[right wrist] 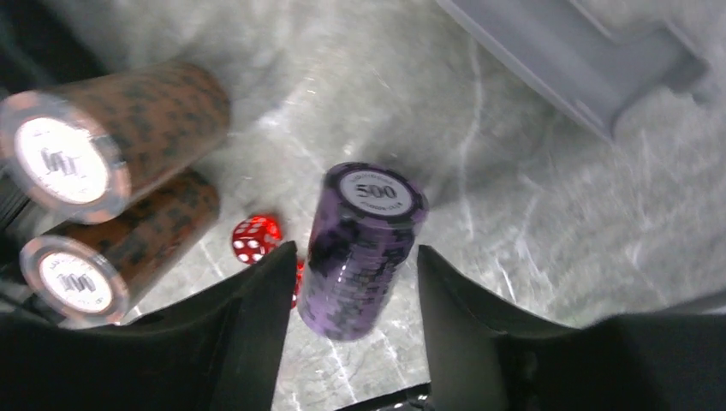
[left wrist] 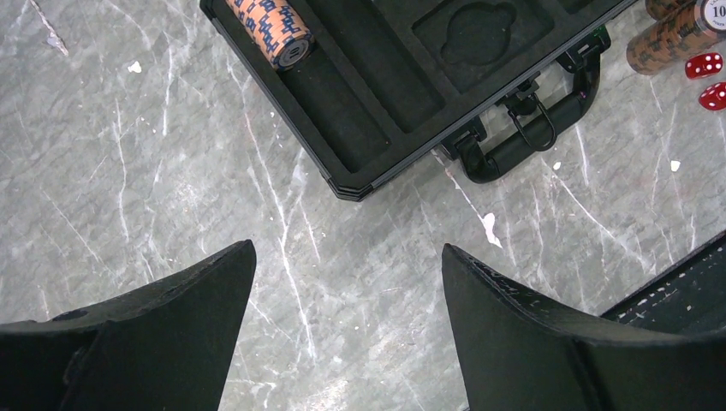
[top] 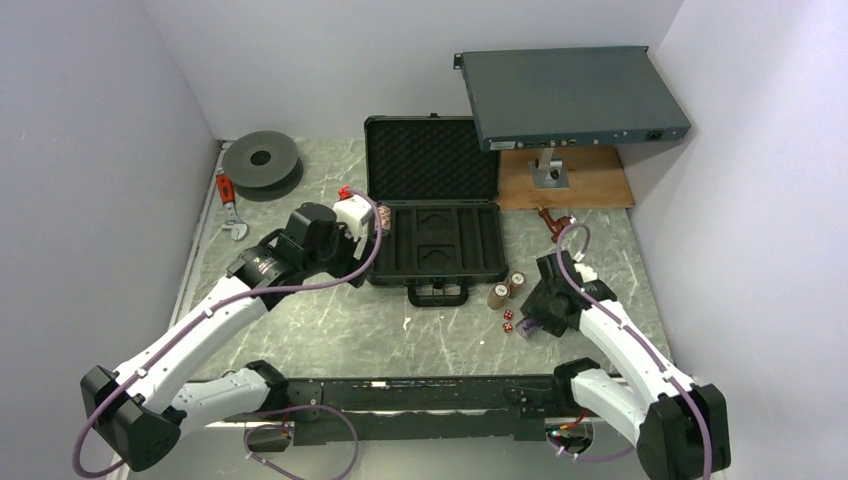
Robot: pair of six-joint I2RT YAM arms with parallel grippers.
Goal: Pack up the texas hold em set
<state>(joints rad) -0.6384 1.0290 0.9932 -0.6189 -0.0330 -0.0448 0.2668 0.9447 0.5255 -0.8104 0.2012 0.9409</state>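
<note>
as the centre-frame purple chip stack [right wrist: 364, 248] belongs in the briefcase [top: 470, 250], we are straddling it with the right gripper [right wrist: 355, 257], grip unclear; left gripper [left wrist: 347, 248] gaping.

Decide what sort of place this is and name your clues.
Probably a robot lab cell: plain pale walls around a grey marbled tabletop, two white robot arms bolted at its near edge, and an open black plastic briefcase.

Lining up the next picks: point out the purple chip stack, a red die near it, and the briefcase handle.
purple chip stack [right wrist: 364, 253]: right wrist view, side of the stack.
red die [right wrist: 255, 238]: right wrist view, spotted face.
briefcase handle [left wrist: 541, 141]: left wrist view, middle of the grip.
</note>
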